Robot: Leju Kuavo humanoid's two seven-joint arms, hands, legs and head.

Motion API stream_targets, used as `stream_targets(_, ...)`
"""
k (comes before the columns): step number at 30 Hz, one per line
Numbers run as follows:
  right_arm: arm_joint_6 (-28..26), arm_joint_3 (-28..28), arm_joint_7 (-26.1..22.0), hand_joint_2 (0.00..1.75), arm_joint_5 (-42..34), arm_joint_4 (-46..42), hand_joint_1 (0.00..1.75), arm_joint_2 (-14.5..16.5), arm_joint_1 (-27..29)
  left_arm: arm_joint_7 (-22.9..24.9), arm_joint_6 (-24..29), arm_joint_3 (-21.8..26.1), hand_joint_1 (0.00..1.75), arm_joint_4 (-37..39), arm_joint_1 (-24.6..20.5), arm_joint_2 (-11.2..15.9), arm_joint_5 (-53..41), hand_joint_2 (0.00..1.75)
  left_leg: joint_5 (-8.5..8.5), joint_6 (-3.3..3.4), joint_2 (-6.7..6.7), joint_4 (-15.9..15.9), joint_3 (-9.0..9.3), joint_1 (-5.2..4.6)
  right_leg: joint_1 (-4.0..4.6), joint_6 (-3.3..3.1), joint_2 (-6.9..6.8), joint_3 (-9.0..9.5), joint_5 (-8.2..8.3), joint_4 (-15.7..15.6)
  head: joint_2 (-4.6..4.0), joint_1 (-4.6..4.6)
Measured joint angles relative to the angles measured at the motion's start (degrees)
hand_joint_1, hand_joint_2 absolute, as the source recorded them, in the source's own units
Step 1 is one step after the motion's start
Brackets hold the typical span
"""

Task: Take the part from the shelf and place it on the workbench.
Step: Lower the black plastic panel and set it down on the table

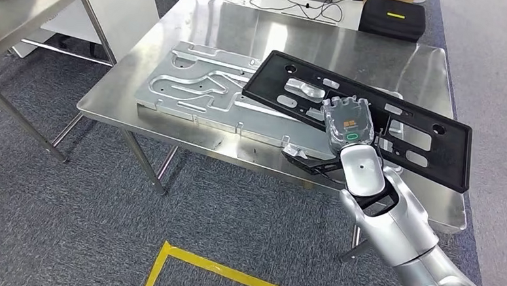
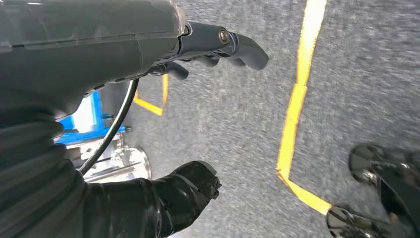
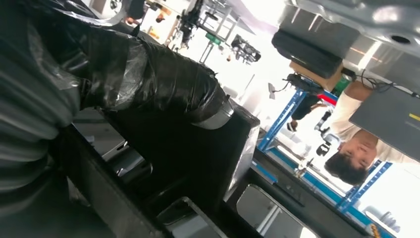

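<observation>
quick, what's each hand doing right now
Left hand: open, holding nothing, fingers apart above the carpet.
Right hand: holding the black panel over the workbench.

The right hand (image 1: 349,124) covers the middle of the black part (image 1: 396,124), and the fingers under it are hidden. The part hides a section of the metal plate (image 1: 195,87). The desk (image 1: 432,67) is cut off at the top edge.
</observation>
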Motion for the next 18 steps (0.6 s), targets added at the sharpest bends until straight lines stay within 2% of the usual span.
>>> stream_targets(1, 0.0, 0.0, 0.0, 1.75, 0.0, 0.0, 1.75, 0.0, 0.0, 0.0, 0.0, 0.0, 0.0, 0.0, 0.0, 0.0, 0.0, 1.75, -0.14, 0.29, 0.02, -0.2, 0.47, 0.07, -0.03, 0.21, -0.07, -0.54, 0.12, 1.2, 0.0, 0.02)
stream_targets(3, 0.0, 0.0, 0.0, 1.75, 0.0, 0.0, 1.75, 0.0, -0.1, 0.0, 0.0, 0.0, 0.0, 0.0, -0.1, 0.0, 0.0, 1.75, -0.55, 0.9, 0.05, -0.6, 1.48, 0.11, -0.04, 0.54, -0.28, -3.83, -0.76, 6.7, 0.0, 0.07)
stream_targets(5, 0.0, 0.0, 0.0, 1.75, 0.0, 0.1, 1.75, 0.0, -0.1, 0.0, 0.0, 0.0, 0.0, 0.0, -0.2, 0.0, 0.0, 1.75, -1.25, 1.38, -0.04, -0.7, 2.22, -0.08, 0.06, 0.69, -0.39, -8.56, -3.41, 13.5, 0.0, 0.08)
stream_targets(6, 0.0, 0.0, 0.0, 1.75, 0.0, 0.2, 1.75, 0.0, 0.0, 0.0, 0.0, 0.0, 0.0, 0.0, -0.2, 0.0, 0.0, 1.75, -1.66, 1.48, -0.14, -0.7, 2.67, -0.23, 0.09, 0.64, -0.39, -10.38, -4.53, 15.4, 0.0, 0.08)
stream_targets(7, 0.0, 0.1, 0.0, 1.75, 0.0, 0.3, 1.75, 0.0, 0.2, 0.0, 0.0, 0.0, 0.0, 0.0, -0.2, 0.0, 0.0, 1.75, -2.12, 1.54, -0.25, -0.6, 3.22, -0.39, 0.15, 0.49, -0.39, -11.44, -4.75, 15.6, 0.0, 0.08)
stream_targets(8, 0.0, 0.1, 0.0, 1.75, 0.0, 0.4, 1.75, 0.0, 0.3, 0.0, 0.0, 0.0, 0.0, 0.0, -0.1, 0.0, 0.0, 1.75, -2.62, 1.56, -0.34, -0.6, 3.91, -0.56, 0.3, 0.21, -0.39, -11.53, -3.72, 14.1, 0.0, 0.08)
stream_targets(9, 0.0, 0.2, 0.0, 1.75, 0.0, 0.4, 1.75, 0.0, 0.4, 0.0, 0.0, 0.0, 0.0, 0.0, -0.1, 0.0, 0.0, 1.75, -3.14, 1.56, -0.39, -0.7, 4.65, -0.73, 0.54, -0.25, -0.4, -10.79, -1.44, 10.9, 0.0, 0.08)
stream_targets(10, 0.0, 0.2, 0.0, 1.75, 0.0, 0.5, 1.75, 0.0, 0.4, 0.0, 0.0, 0.0, 0.0, 0.0, 0.0, -0.1, 0.0, 1.75, -3.66, 1.55, -0.39, -0.7, 5.22, -0.85, 0.92, -0.93, -0.46, -9.68, 1.71, 6.9, 0.0, 0.08)
stream_targets(11, 0.0, 0.3, 0.0, 1.75, 0.0, 0.5, 1.75, 0.0, 0.4, 0.0, 0.0, 0.0, 0.0, 0.1, 0.0, -0.2, 0.0, 1.75, -4.11, 1.46, -0.39, -0.7, 5.8, -0.98, 1.34, -1.59, -0.55, -8.78, 4.12, 3.6, 0.0, 0.03)
stream_targets(12, 0.0, 0.3, 0.0, 1.75, 0.0, 0.5, 1.75, 0.0, 0.4, 0.0, 0.0, 0.0, 0.0, 0.1, -0.1, -0.3, 0.0, 1.75, -4.51, 1.27, -0.39, -0.8, 6.06, -0.99, 1.74, -2.17, -0.6, -8.06, 5.69, 1.2, 0.0, 0.03)
stream_targets(13, 0.0, 0.3, 0.0, 1.75, 0.0, 0.5, 1.75, 0.0, 0.4, 0.0, -0.1, 0.0, 0.0, 0.2, -0.2, -0.4, 0.0, 1.75, -4.73, 1.01, -0.37, -0.8, 6.34, -0.97, 2.05, -2.61, -0.64, -7.7, 6.45, -0.1, 0.0, 0.05)
stream_targets(14, 0.0, 0.3, 0.0, 1.75, 0.0, 0.5, 1.75, 0.0, 0.4, 0.0, -0.1, 0.0, 0.0, 0.2, -0.2, -0.4, 0.0, 1.75, -4.76, 0.7, -0.35, -0.9, 6.67, -0.98, 2.19, -2.84, -0.64, -7.43, 6.2, -0.5, 0.0, 0.05)
stream_targets(16, 0.0, 0.3, -0.1, 1.75, 0.0, 0.5, 1.75, 0.2, 0.5, 0.0, 0.0, 0.0, 0.0, 0.2, -0.4, -0.2, 0.0, 1.75, -4.79, 0.14, -0.29, -0.1, 6.77, -1.05, 1.73, -3.27, -0.56, -6.12, 6.33, -1.6, 0.0, 0.1)
stream_targets(17, 0.0, 0.3, -0.2, 1.75, 0.0, 0.6, 1.75, 0.3, 0.5, 0.0, 0.0, 0.0, 0.0, 0.2, -0.4, -0.2, 0.0, 1.75, -4.91, -0.14, -0.27, 1.5, 6.07, -1.02, 1.45, -3.5, -0.56, -5.36, 6.19, -1.9, 0.0, 0.03)
stream_targets(18, -0.1, 0.3, -0.3, 1.75, 0.0, 0.6, 1.75, 0.5, 0.5, 0.0, 0.0, 0.0, 0.0, 0.2, -0.4, -0.1, 0.0, 1.75, -5.47, -0.48, -0.26, 4.1, 4.63, -0.89, 1.16, -3.66, -0.55, -4.66, 5.96, -2.2, 0.0, -0.02)
